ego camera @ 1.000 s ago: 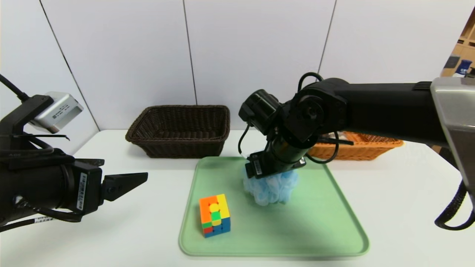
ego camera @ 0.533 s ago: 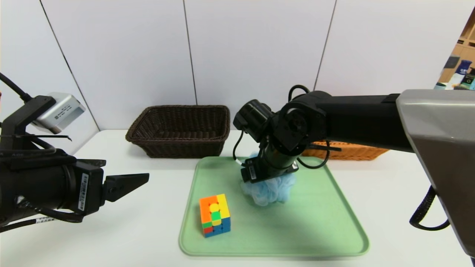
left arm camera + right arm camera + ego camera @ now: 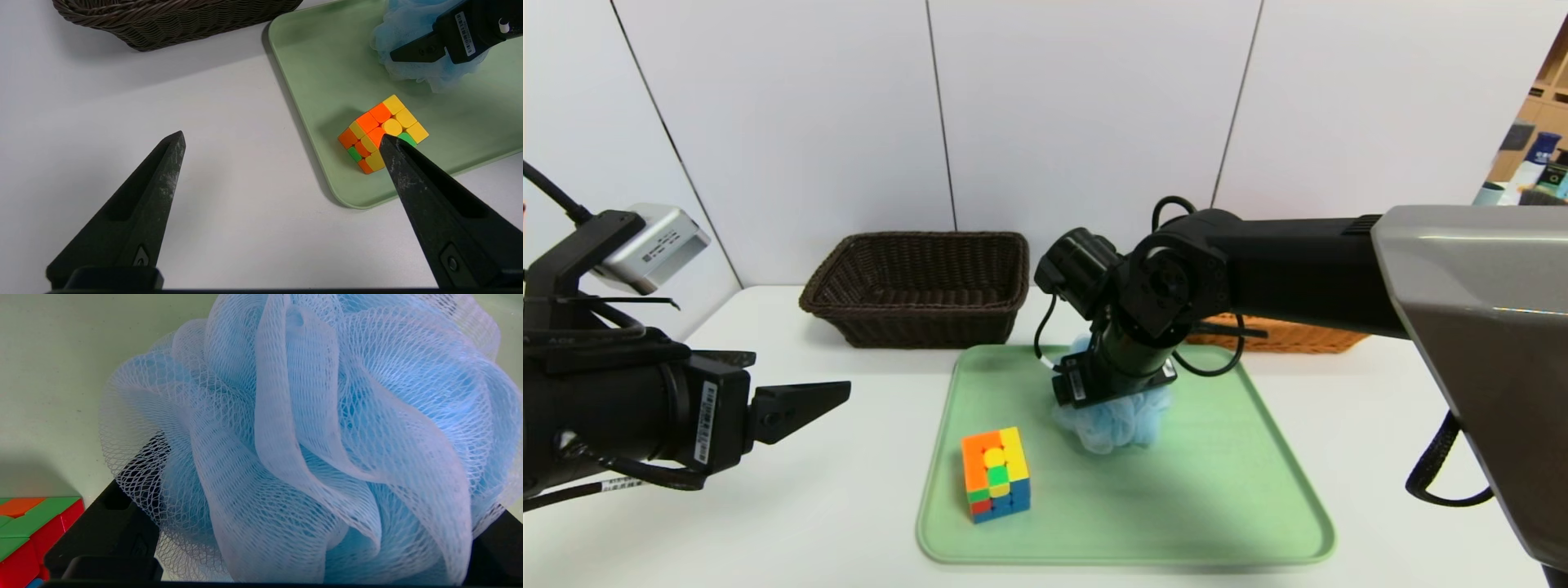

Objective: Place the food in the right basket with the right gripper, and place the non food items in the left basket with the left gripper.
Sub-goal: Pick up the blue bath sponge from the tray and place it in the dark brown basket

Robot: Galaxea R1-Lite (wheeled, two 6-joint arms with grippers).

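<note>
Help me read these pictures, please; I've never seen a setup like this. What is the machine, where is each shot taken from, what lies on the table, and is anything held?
It is a two-armed robot. One picture looks down from its head; the other two come from cameras on its wrists. On the white table lies a green tray with a puzzle cube and a blue mesh bath puff. Behind stand a dark basket and an orange basket. The right gripper is down over the puff with open fingers either side, not yet gripping. The left gripper waits open above the table, holding nothing. No food is visible.
</note>
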